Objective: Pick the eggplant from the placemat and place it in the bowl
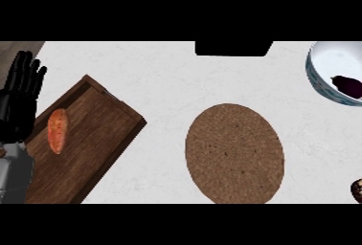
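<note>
From my station I see only the left hand (20,98), up at the left edge of the head view, its fingers (25,72) straight and spread, pointing away from me and holding nothing. The right hand does not show anywhere in this view. Just beside those fingers, toward the middle of the desk (163,81), lies a dark wooden tray (92,143), set at a slant, its near corner running down past the forearm. On the tray, close below the palm, rests an orange, elongated vegetable (57,130) that looks like a sweet potato, lying lengthwise along the board. Farther out from the fingers, past the tray's raised rim, a brown oval placemat (234,153) sits flat on the pale desk, apart from the tray, with nothing on top of it. Farthest from the fingers, at the opposite upper corner, stands a white bowl (322,60) with a blue patterned outside, partly cut off by the view's edge. The eggplant (348,85) lies inside that bowl, dark purple, resting against the lower part of its inner wall. A black block (233,48) sits at the far edge of the desk between the fingers' side and the bowl. At the lower right edge a small dark rounded object (357,189) barely shows; I cannot tell what it is.
</note>
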### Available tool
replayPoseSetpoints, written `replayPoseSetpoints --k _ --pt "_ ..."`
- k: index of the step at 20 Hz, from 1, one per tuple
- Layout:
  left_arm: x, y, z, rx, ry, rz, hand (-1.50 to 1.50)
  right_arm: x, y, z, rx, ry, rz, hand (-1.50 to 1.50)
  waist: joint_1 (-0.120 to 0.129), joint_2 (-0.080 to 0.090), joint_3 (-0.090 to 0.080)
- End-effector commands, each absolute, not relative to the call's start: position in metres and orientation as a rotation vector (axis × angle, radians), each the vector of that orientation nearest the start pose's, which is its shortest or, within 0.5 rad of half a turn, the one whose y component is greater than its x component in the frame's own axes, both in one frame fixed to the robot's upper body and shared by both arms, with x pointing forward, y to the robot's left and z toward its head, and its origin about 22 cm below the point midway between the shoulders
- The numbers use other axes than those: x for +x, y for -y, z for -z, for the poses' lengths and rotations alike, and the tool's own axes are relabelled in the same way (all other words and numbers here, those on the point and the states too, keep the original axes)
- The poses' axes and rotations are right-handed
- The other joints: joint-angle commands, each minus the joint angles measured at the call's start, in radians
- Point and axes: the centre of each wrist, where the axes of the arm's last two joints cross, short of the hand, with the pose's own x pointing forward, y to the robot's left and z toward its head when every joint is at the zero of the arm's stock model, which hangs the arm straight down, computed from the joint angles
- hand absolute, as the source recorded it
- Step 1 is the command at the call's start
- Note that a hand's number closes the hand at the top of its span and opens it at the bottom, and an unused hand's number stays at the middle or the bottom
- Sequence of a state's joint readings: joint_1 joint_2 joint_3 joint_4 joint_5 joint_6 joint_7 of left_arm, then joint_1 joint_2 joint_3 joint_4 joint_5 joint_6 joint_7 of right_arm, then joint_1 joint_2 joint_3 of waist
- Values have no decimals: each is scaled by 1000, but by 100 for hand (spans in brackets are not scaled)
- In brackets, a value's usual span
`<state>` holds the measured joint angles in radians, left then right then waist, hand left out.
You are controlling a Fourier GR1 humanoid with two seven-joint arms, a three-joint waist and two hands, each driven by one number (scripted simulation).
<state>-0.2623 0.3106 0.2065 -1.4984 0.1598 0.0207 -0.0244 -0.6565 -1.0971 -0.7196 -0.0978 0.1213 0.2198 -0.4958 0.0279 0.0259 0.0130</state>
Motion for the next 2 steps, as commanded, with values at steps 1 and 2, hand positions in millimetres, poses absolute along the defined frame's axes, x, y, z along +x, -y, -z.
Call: replayPoseSetpoints --k 1,2 --pt "291 -332 -84 223 1821 -22 0 197 627 -153 -789 1580 284 -150 7 -2 2" --pt "295 -322 -84 213 1817 -36 0 192 630 -155 -773 1597 281 -150 -7 -2 3"
